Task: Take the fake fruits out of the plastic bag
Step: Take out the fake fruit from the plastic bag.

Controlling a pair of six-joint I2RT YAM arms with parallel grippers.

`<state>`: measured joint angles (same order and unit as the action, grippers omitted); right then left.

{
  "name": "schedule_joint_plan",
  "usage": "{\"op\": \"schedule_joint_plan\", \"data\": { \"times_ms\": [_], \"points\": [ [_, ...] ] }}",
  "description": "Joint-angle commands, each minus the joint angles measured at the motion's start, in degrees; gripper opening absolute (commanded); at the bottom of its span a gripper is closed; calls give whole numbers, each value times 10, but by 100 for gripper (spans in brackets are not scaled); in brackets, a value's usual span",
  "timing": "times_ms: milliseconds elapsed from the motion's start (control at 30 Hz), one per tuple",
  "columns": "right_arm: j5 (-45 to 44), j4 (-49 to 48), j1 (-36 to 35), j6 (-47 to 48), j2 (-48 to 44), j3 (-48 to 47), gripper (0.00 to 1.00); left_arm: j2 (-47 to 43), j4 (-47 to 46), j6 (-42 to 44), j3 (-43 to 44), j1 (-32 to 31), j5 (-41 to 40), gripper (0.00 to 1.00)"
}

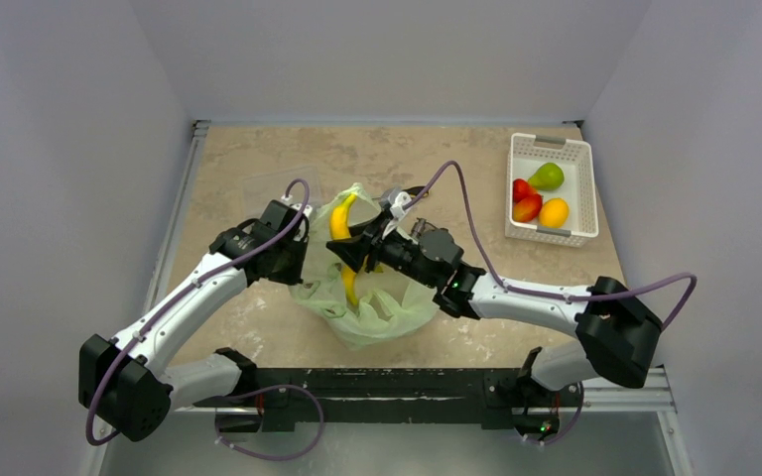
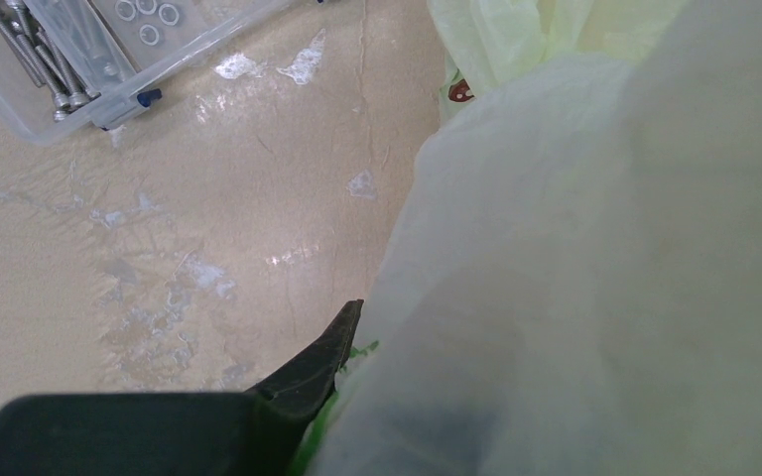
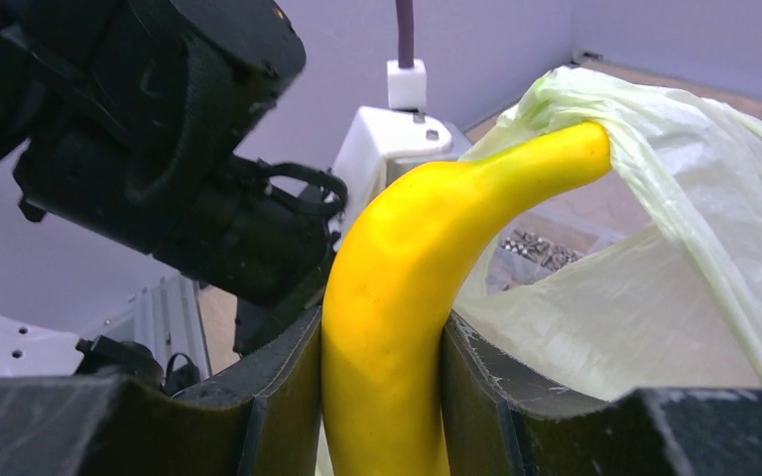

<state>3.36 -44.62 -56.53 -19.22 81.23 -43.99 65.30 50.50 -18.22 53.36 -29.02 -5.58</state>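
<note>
1. We see the right gripper (image 3: 379, 332) clamped on the yellow banana (image 3: 407, 248) at about its middle. Both dark fingers (image 3: 288, 387) press flat against the skin, near the centre of the bench (image 1: 437, 149).
2. The plastic bag (image 1: 377, 307) lies crumpled at mid-bench, a little toward the near edge. The banana (image 1: 339, 220) stands up out of its mouth in the overhead view. From the right wrist, we find the fruit's far tip touching a fold of pale yellow-green film (image 3: 675, 248).
3. The left gripper (image 1: 303, 260) sits against the bag's left side. Its own camera shows one dark finger (image 2: 322, 357), with the bag film (image 2: 595, 278) draped over the rest. We cannot tell whether it is pinching the plastic or standing apart.
4. In the far right corner of the bench, well apart from the bag, a white slotted basket (image 1: 585, 188) holds a green pear (image 1: 547, 177), red fruits (image 1: 526, 203) and an orange-yellow round one (image 1: 554, 212).
5. A small red-and-dark printed mark (image 2: 459, 91) shows on the bag, too small for us to read.
6. A clear box (image 2: 109, 69) of bolts and washers rests on the marbled bench, toward the far left corner from the bag.
</note>
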Motion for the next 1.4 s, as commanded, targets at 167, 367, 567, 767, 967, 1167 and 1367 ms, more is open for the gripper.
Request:
{"op": "schedule_joint_plan", "data": {
  "times_ms": [167,367,567,767,967,1167,1367],
  "points": [
    [-94,55,3,73,-143,53,0,4,-2,6,13,-2,3,0],
    [-96,109,20,81,-228,111,0,9,0,7,16,-2,6,0],
    [188,167,62,69,-155,48,0,5,-1,6,17,-2,4,0],
    [455,166,58,9,-23,-48,0,3,2,4,15,-2,-7,0],
    [483,171,56,-6,-54,-77,0,4,1,4,16,-2,-7,0],
    [217,228,58,37,-144,-92,0,8,0,5,17,-2,-2,0],
    [-349,226,69,-23,-239,-28,0,5,3,3,16,-2,-6,0]
  ]
}}
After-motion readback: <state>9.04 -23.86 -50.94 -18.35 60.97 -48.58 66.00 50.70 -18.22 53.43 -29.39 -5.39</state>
